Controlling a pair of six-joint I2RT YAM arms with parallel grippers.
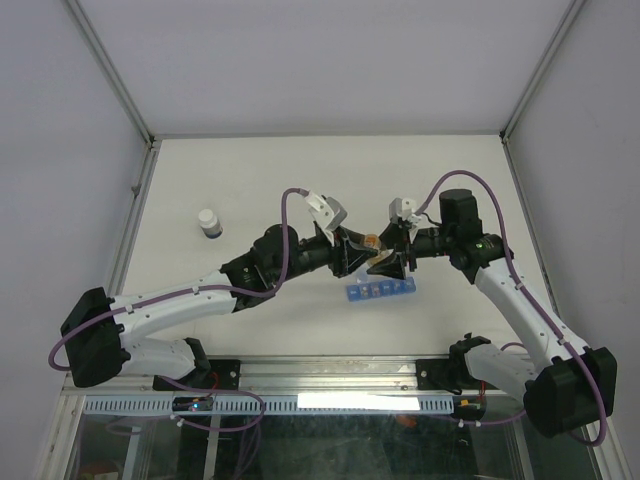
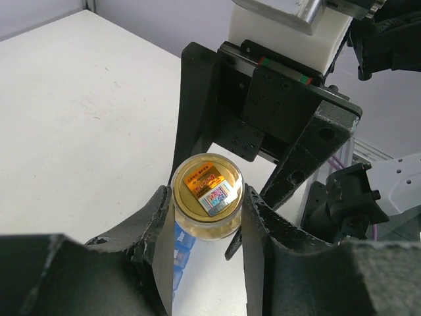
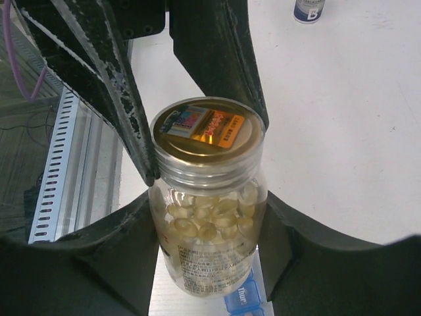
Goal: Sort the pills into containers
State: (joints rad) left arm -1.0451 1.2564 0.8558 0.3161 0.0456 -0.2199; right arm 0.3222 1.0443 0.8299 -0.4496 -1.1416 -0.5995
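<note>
Above the middle of the table (image 1: 450, 190), both of my grippers meet on one pill bottle (image 3: 209, 263) and the left one holds it upright, seemingly clear of the surface. My left gripper (image 2: 207, 197) is closed to the width of the gold lid (image 3: 207, 128), with one finger pressed to each side of it. My right gripper (image 3: 209, 207) comes in from the opposite side and is opening lower down around the clear body, which is well filled with pale yellow capsules (image 3: 204, 227) (an orange and blue sticker (image 3: 204, 124) sits on the lid). Just beneath the bottle, towards the near side, the blue pill box (image 1: 380, 290) lies flat on the table, its row of compartments running left to right. From my right wrist I can read "Thur" on one of them. Whether any compartment stands open I cannot tell. Far off to the left stands a small white-capped bottle (image 1: 209, 222), well apart from everything else.
</note>
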